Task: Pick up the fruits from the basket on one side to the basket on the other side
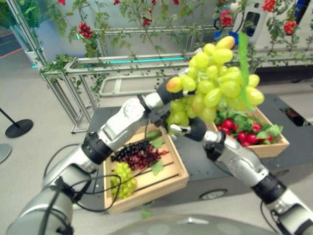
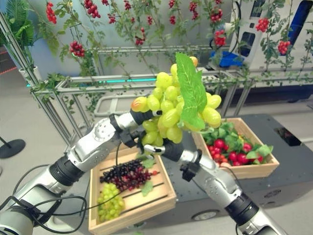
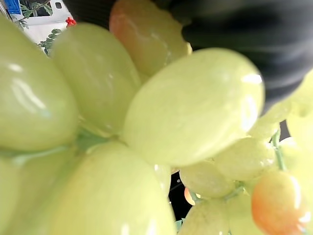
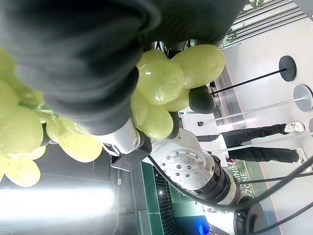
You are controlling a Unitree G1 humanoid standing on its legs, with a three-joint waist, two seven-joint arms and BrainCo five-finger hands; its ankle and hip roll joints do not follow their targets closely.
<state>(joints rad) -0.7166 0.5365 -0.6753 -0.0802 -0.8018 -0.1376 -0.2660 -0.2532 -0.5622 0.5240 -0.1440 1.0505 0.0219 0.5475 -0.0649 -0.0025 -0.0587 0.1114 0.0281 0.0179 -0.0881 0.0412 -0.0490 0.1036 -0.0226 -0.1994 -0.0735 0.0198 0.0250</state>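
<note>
A big bunch of green grapes [image 1: 215, 83] with a green leaf [image 2: 190, 90] is held up high, close in front of me, above the gap between the two wooden baskets. My left hand [image 1: 166, 90] is pressed into the bunch's left side, its fingers buried among the grapes [image 3: 146, 122]. My right hand [image 1: 195, 128] sits under the bunch, one silver finger [image 1: 178, 129] curled beneath the lowest grapes [image 4: 161, 83]. The left basket [image 1: 171, 183] holds dark grapes [image 1: 137, 152] and a smaller green bunch [image 1: 123, 178]. The right basket [image 1: 274, 147] holds red fruits [image 1: 242, 132] with leaves.
Both baskets rest on a black platform [image 1: 293, 112]. Behind it runs a metal frame [image 1: 98, 68] hung with vines and red berries. A black stanchion base [image 1: 18, 128] stands on the floor at the far left. A person's legs [image 4: 254, 142] show in the right wrist view.
</note>
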